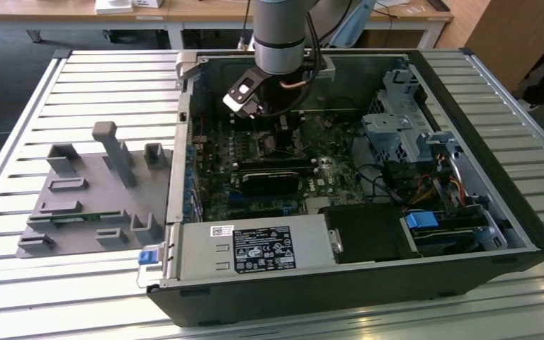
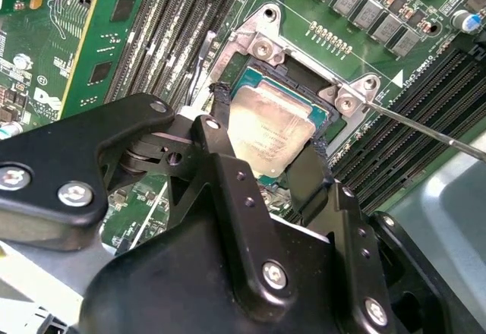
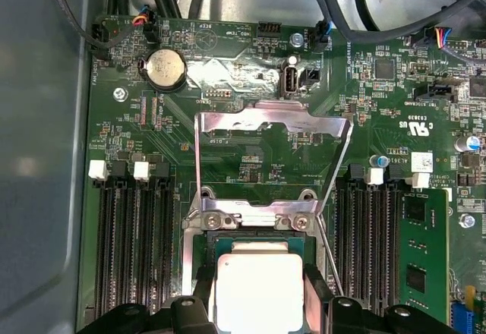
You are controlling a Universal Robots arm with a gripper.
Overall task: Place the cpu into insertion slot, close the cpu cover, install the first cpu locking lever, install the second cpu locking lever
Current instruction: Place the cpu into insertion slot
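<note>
The cpu (image 2: 266, 137), a flat silver-grey square, sits at the insertion slot (image 2: 262, 45), level with its silvery rim. My gripper (image 2: 271, 125) is shut on it, one black finger (image 2: 220, 110) against each opposite edge. The first wrist view gives the same picture: cpu (image 3: 260, 288), gripper (image 3: 260, 300), socket rim (image 3: 190, 254). The cpu cover (image 3: 269, 120), a thin metal frame with a square window, stands swung open away from the socket. A thin wire locking lever (image 2: 425, 129) sticks out free beside the socket. In the exterior view the gripper (image 1: 258, 117) is low inside the open computer case.
Black memory slots (image 3: 133, 250) flank the socket on both sides, and a green card (image 3: 421, 258) stands beside one bank. In the case are a long black block (image 1: 272, 177), a grey power supply (image 1: 253, 248) and a drive cage (image 1: 395, 127). A grey fixture plate (image 1: 93, 191) lies at the exterior view's left.
</note>
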